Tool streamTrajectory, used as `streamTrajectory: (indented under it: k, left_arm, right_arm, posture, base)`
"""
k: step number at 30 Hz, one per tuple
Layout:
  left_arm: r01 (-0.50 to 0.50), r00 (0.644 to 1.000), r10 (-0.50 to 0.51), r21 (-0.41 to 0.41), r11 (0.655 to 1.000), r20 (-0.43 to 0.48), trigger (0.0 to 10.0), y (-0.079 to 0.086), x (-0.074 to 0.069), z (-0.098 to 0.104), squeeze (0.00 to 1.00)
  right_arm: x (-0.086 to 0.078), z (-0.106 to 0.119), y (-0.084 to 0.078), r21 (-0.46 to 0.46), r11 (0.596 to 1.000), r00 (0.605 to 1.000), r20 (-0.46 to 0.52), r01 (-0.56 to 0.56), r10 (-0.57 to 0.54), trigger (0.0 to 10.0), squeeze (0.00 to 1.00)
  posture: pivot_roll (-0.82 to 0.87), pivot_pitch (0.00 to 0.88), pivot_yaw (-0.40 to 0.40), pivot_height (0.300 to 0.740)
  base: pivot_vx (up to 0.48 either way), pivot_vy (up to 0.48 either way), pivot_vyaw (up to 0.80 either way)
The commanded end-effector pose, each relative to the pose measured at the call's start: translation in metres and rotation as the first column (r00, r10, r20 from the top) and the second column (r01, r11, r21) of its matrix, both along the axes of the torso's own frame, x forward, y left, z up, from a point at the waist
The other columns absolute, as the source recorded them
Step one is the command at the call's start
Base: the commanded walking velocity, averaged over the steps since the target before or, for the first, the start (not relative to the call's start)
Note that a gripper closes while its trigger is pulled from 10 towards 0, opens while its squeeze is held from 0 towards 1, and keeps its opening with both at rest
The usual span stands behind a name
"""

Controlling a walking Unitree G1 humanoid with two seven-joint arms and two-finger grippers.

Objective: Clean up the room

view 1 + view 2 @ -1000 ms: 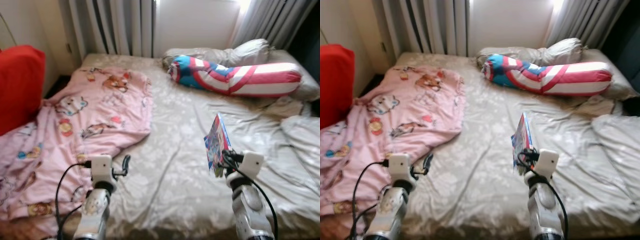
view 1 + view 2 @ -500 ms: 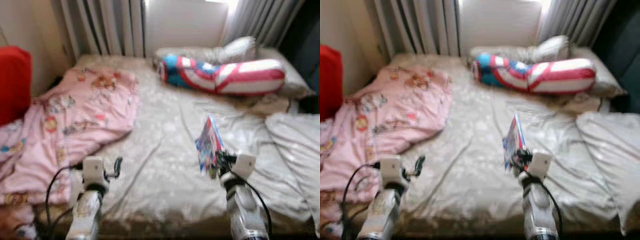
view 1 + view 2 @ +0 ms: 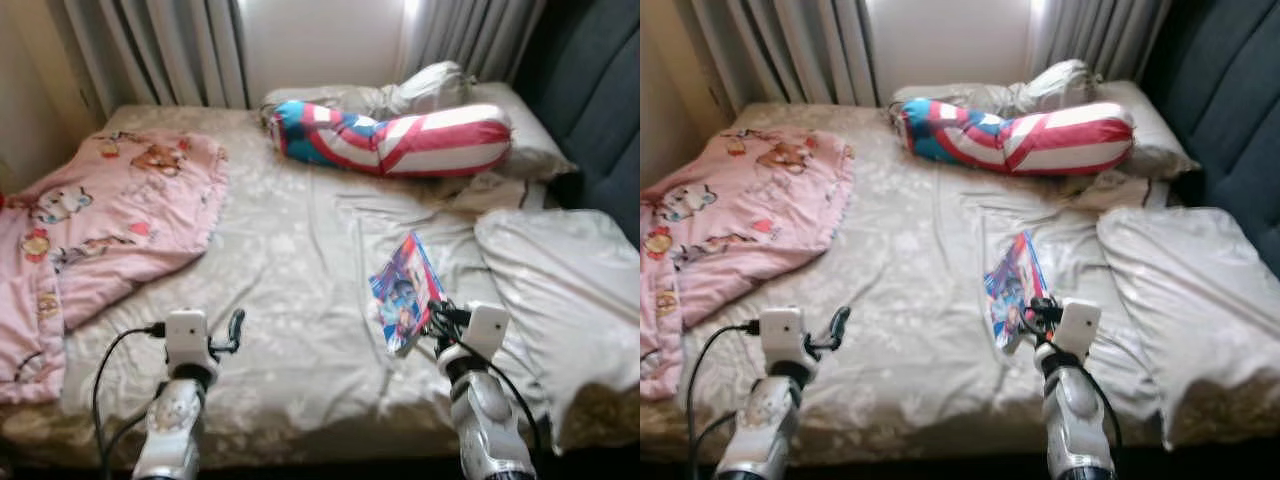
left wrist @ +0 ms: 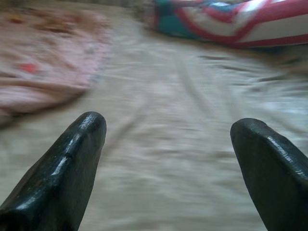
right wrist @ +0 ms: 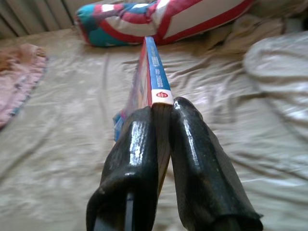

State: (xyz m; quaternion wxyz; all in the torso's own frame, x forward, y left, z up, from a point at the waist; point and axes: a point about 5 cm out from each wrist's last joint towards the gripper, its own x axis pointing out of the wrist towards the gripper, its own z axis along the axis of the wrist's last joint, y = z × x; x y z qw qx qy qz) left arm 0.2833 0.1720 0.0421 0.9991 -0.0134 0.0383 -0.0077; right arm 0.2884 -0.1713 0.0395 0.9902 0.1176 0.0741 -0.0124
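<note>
A thin colourful comic book [image 3: 404,292] is clamped on edge by my right gripper [image 3: 436,318], held above the front right of the beige bed [image 3: 290,260]. In the right wrist view both black fingers [image 5: 139,144] press on the book's covers [image 5: 155,79]. My left gripper [image 3: 234,328] hovers well above the bed's front left, its two fingers [image 4: 72,159] spread wide with nothing between them. A pink cartoon-print blanket [image 3: 90,220] lies crumpled on the bed's left side.
A red, white and blue bolster [image 3: 390,138] and grey pillows [image 3: 430,88] lie at the head of the bed, below the curtains [image 3: 150,45]. A rumpled grey duvet [image 3: 560,290] covers the right side. A dark blue upholstered panel [image 3: 595,90] stands at far right.
The camera has swung to the right: the red cushion has left the picture and the dark panel has come in. The book now tilts flatter in my right gripper.
</note>
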Motion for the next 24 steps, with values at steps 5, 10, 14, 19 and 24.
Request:
streamTrajectory:
  k: [5,10,14,19,24]
  left_arm:
    - [-0.022,1.000,0.022,0.022,1.000,-0.002,10.0,0.0103,-0.0006,0.0008,0.00]
    - [-0.021,1.000,0.021,0.021,1.000,-0.001,10.0,0.0100,-0.0007,0.0010,0.00]
    - [-0.019,1.000,0.019,0.021,1.000,-0.001,10.0,0.0095,-0.0008,0.0010,0.00]
    - [-0.014,1.000,0.014,0.021,1.000,-0.002,10.0,0.0091,-0.0012,0.0008,0.00]
    - [-0.014,1.000,0.014,0.020,1.000,-0.004,10.0,0.0092,-0.0015,0.0004,0.00]
  right_arm:
    - [0.0070,0.0135,0.0005,0.002,1.000,0.998,0.065,0.005,-0.006,10.0,0.00]
    - [0.0068,0.0133,0.0003,0.001,1.000,0.998,0.065,0.005,-0.005,10.0,0.00]
    - [0.0067,0.0133,0.0001,0.001,1.000,0.998,0.065,0.005,-0.005,10.0,0.00]
    - [0.0066,0.0132,0.0001,0.000,1.000,0.998,0.064,0.006,-0.006,10.0,0.00]
    - [0.0064,0.0128,0.0000,-0.001,1.000,0.998,0.062,0.007,-0.007,10.0,0.00]
  posture:
    - [-0.05,0.054,-0.076,0.740]
    - [-0.05,0.055,-0.076,0.740]
    - [-0.05,0.056,-0.076,0.740]
    - [-0.05,0.056,-0.077,0.740]
    - [-0.05,0.057,-0.077,0.740]
  base:
    - [0.000,-0.130,0.00]
    - [0.000,0.000,0.00]
    - [0.000,0.000,0.00]
    - [0.000,0.000,0.00]
    - [0.000,0.000,0.00]
